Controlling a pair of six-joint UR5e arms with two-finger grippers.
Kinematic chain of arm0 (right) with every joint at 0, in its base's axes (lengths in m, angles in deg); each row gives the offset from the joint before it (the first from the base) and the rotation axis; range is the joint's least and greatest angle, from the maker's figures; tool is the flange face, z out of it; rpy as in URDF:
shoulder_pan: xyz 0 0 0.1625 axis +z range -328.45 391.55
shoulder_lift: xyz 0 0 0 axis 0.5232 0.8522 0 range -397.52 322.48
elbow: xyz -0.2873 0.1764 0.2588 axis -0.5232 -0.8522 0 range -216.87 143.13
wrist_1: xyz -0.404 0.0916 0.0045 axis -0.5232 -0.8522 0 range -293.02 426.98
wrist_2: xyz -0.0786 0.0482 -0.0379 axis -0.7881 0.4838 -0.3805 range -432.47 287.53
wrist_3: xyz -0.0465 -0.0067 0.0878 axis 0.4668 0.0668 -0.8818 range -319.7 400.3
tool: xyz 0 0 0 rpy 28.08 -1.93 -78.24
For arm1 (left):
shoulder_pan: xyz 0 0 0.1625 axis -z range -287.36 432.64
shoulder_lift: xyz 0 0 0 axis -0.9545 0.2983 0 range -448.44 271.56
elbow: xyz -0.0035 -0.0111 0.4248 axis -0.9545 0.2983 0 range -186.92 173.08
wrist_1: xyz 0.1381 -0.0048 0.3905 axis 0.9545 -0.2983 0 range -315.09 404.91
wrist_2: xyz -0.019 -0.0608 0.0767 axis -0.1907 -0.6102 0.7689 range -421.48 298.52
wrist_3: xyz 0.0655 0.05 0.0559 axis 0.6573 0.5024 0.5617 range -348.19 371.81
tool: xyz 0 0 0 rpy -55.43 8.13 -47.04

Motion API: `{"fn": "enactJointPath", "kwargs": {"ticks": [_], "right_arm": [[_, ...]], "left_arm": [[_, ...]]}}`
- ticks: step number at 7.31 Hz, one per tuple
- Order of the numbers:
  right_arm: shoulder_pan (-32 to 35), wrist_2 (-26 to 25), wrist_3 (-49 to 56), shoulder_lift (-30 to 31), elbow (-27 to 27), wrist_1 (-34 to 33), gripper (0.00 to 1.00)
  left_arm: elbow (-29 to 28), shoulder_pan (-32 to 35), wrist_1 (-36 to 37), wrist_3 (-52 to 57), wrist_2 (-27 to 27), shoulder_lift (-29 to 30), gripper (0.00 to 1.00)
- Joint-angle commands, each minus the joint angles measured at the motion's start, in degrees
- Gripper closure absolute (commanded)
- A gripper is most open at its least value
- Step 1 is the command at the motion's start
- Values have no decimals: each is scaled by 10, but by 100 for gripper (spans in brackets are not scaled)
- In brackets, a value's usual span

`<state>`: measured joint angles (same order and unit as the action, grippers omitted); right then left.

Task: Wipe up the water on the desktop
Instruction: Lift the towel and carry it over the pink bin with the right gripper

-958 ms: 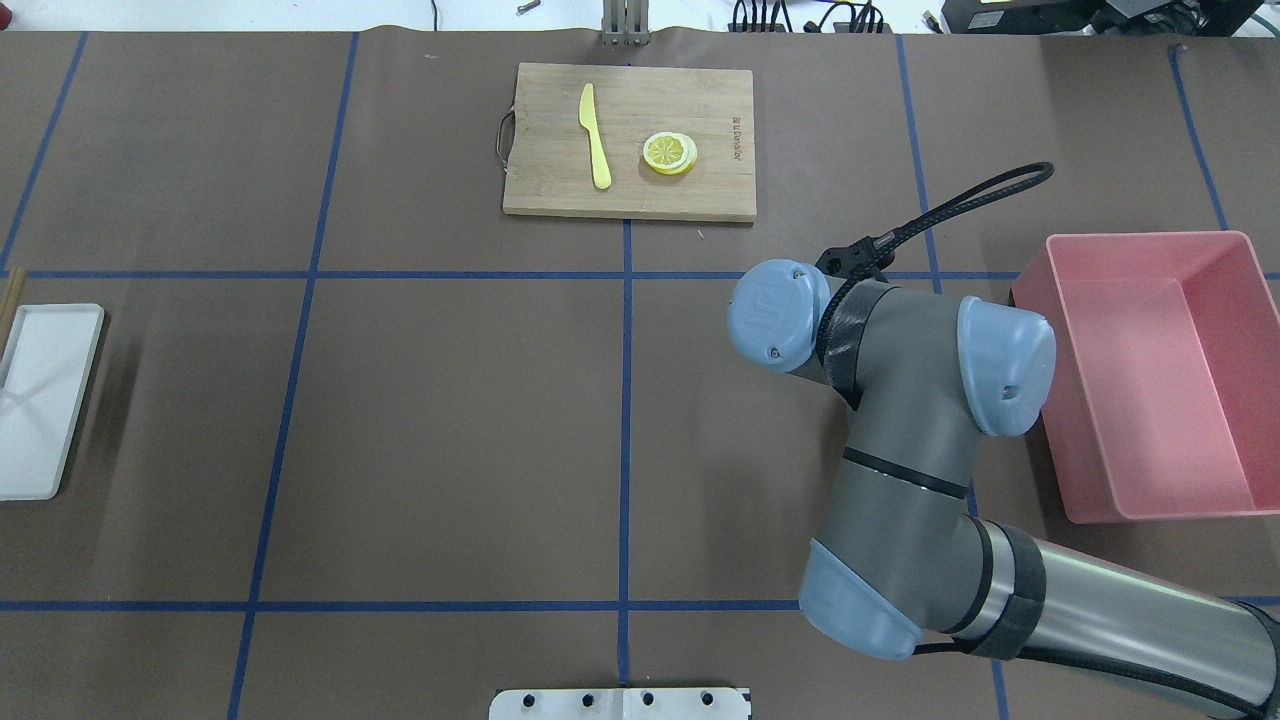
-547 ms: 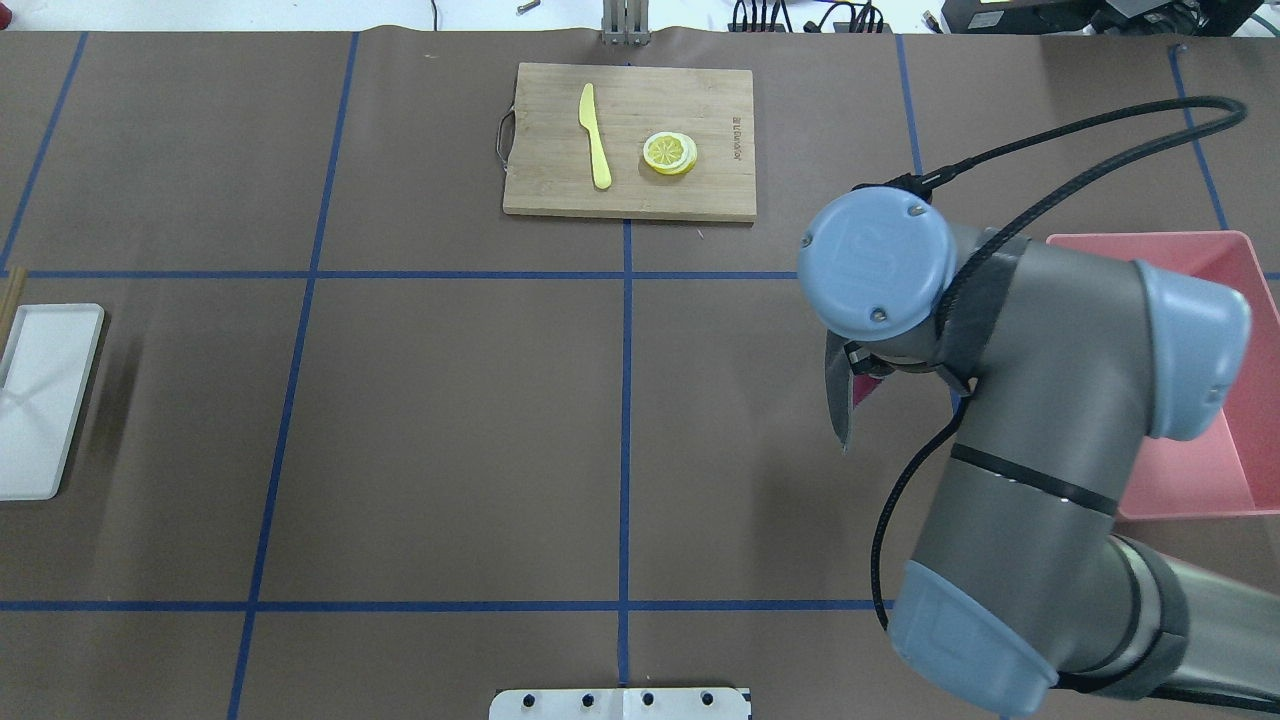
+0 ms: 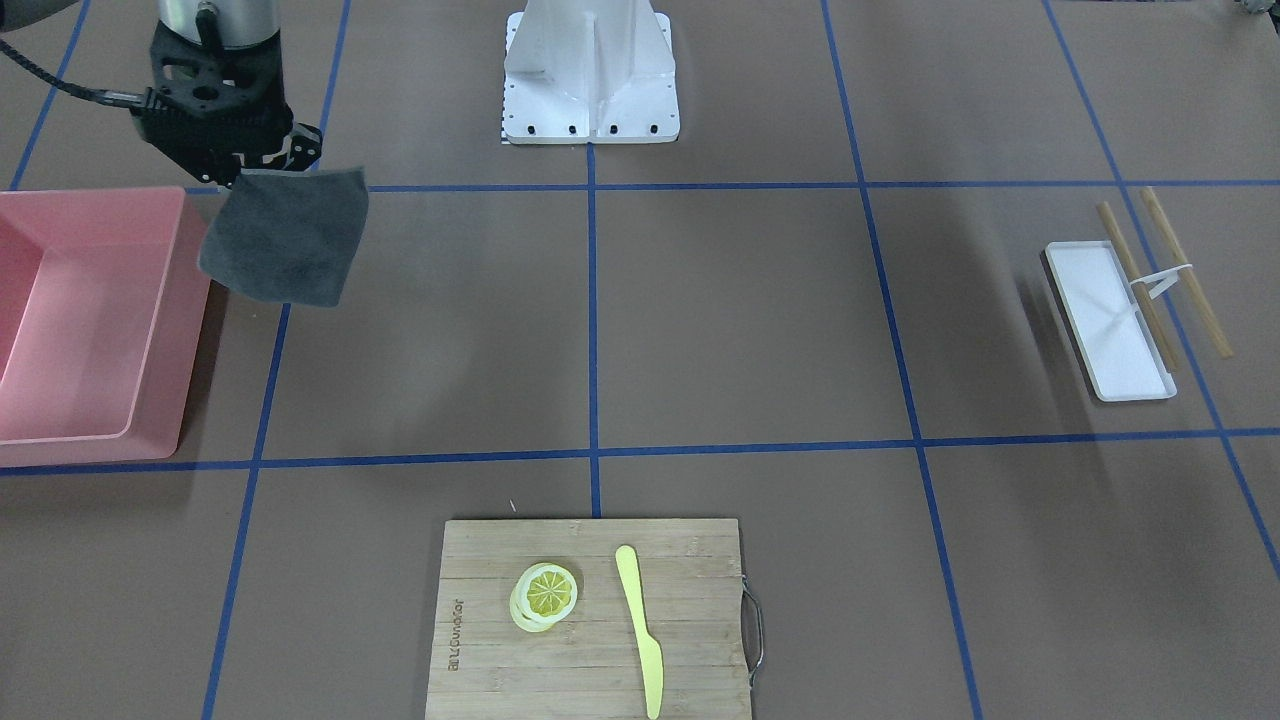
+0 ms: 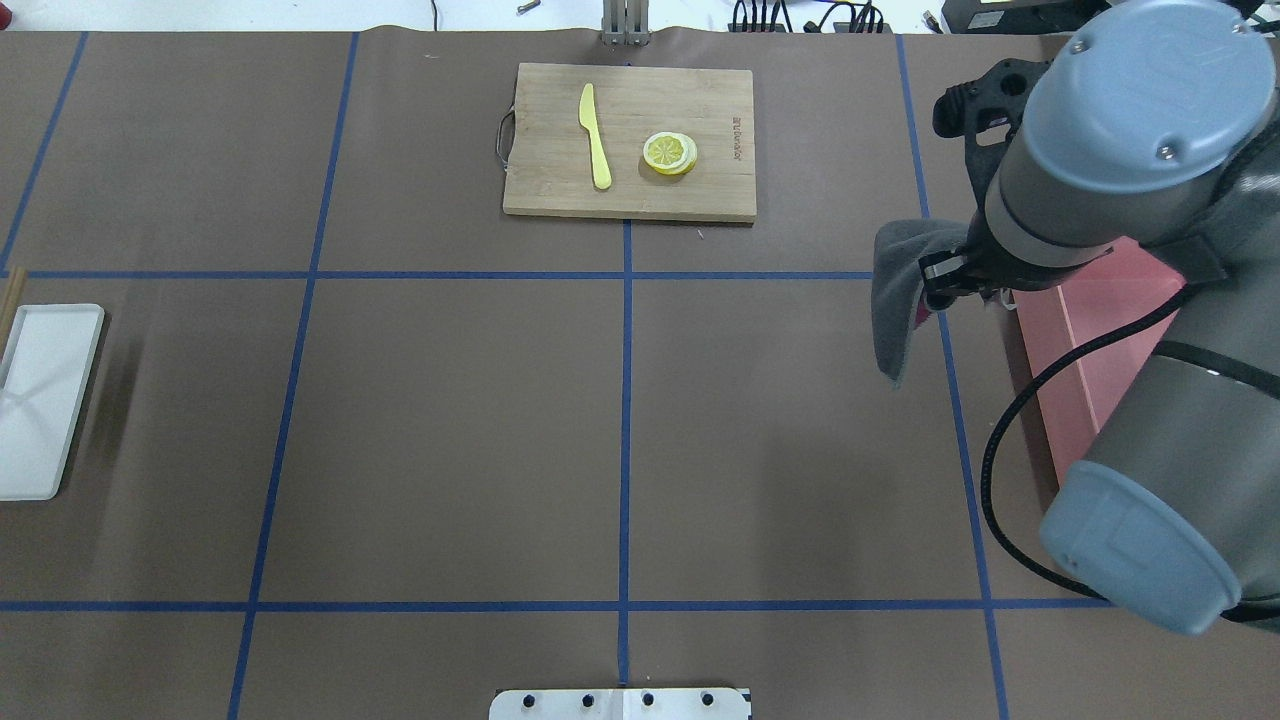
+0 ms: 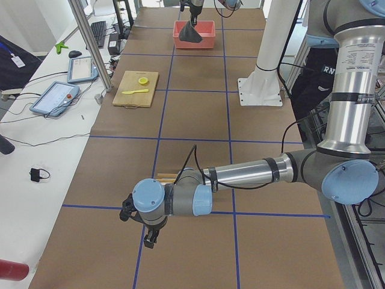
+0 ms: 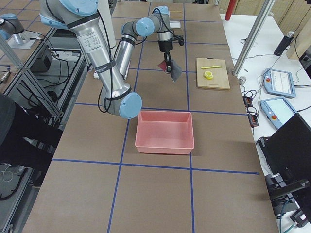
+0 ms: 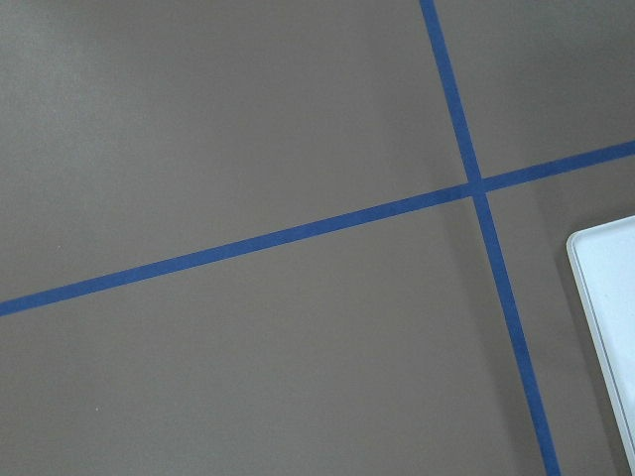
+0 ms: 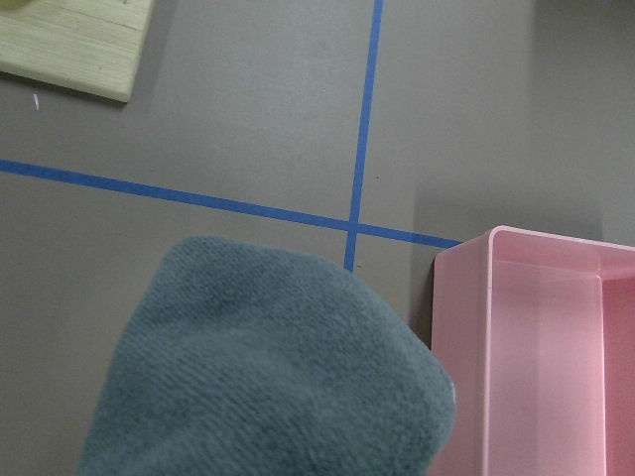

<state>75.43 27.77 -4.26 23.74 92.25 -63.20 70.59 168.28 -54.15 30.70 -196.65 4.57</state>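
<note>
Moved since a second ago: the right arm has swung up and toward the far side of the bench (image 4: 450,420), and the grey cloth (image 4: 893,300), then hidden under the wrist, now hangs in plain sight.

Item 1, right claw (image 3: 245,168): fingers pinched on the top edge of the grey cloth. The cloth hangs down from it, off the bench surface, over a blue tape line just beside the pink bin (image 3: 160,330). The right wrist view shows the cloth filling the lower frame, with the bin's corner to one side.

Item 2, left claw (image 5: 149,238): high over the bench at the robot's left end, well apart from the cloth. Seen only in the side view; whether its fingers are apart or together cannot be told.

Item 3, bench: flat brown top, blue tape grid, lying under everything listed.

Item 4, cutting board (image 3: 690,600): at the edge of the bench away from the robot, carrying a yellow knife (image 3: 640,630) and lemon slices (image 3: 548,592), apart from each other.

Item 5, white tray (image 3: 1110,320): at the robot's left end, with chopsticks (image 3: 1185,270) beside it.
</note>
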Motion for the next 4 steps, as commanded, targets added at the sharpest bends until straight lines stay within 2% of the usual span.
{"fn": "enactJointPath", "kwargs": {"ticks": [1,4], "right_arm": [[68,39,116,65,12,2,100],[158,93,270,128,11,2,100]], "left_arm": [[1,-1,0,0,0,0,1],[1,-1,0,0,0,0,1]]}}
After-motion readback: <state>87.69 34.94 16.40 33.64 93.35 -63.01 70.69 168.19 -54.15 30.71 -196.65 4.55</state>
